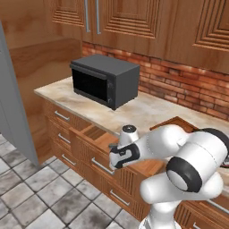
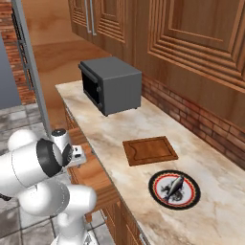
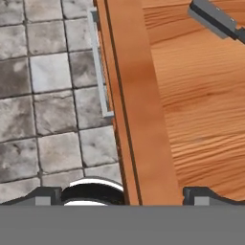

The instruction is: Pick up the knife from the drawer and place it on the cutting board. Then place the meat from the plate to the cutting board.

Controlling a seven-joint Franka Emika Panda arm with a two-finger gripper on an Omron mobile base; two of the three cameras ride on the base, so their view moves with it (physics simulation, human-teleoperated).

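Note:
The drawer [image 3: 201, 110] is pulled out, and its light-brown bottom shows in the hand view. An end of the dark grey knife [image 3: 215, 19] lies on that bottom at the top right. My gripper [image 3: 127, 196] hangs open above the drawer's front wall [image 3: 134, 95], one fingertip [image 3: 48, 196] over the floor side and the other over the inside. Nothing is between them. On the counter, the cutting board [image 2: 150, 150] lies bare. Just to the right of it, the plate [image 2: 173, 189] carries the greyish meat [image 2: 172, 187]. My hand [image 2: 76, 155] is over the open drawer [image 2: 91, 177].
A dark microwave [image 1: 105, 80] stands on the marble counter [image 1: 138, 112] at the back left. Smaller drawers with silver handles [image 1: 61, 116] sit left of the open drawer [image 1: 96, 134]. The silver bar handle [image 3: 98, 62] runs along the drawer front. Grey floor tiles [image 3: 43, 95] lie below.

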